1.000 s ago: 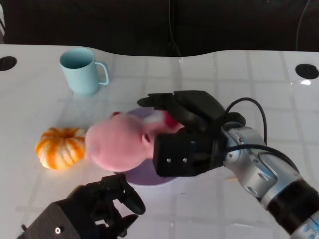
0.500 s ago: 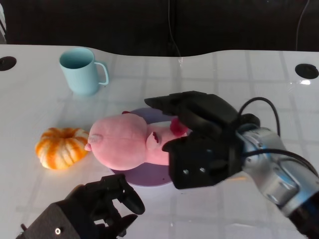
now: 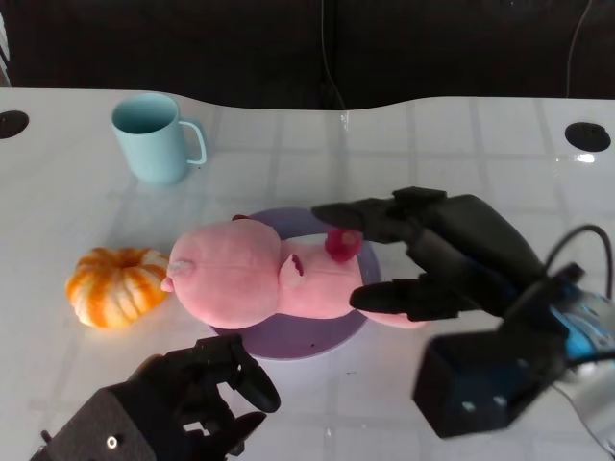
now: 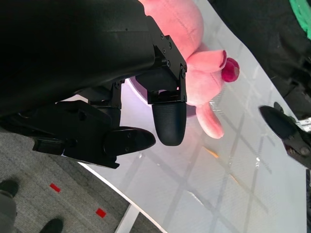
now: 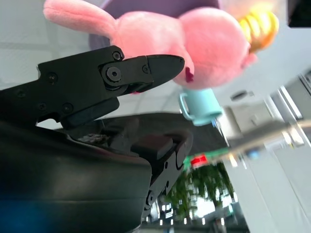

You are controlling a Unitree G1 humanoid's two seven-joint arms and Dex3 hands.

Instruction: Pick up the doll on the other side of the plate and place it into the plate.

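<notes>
A: What does the right hand (image 3: 432, 259) show here?

B: Its fingers are spread apart and hold nothing. The upper fingers reach over the doll's (image 3: 259, 274) near end, the lower finger lies alongside it, and no clear contact is visible. This reads as a hand that has let go.

A: And just beyond those fingers?

B: The pink doll lies on its side across the purple plate (image 3: 288, 336). Its round head sits farthest from the right hand, and its limbs and a dark red patch point toward the fingertips. Most of the body rests on the plate; one limb nearest the hand overhangs the rim onto the table (image 3: 480, 144). The placement looks essentially complete.

A: Farther out?

B: Past the doll's head lies an orange pumpkin (image 3: 115, 285), just beside the plate. Beyond it, well apart, stands a blue mug (image 3: 154, 137), upright.

A: The left hand (image 3: 192, 403)?

B: It rests low at the table's near edge with its fingers curled in, holding nothing, probably parked to leave the right hand room.
</notes>
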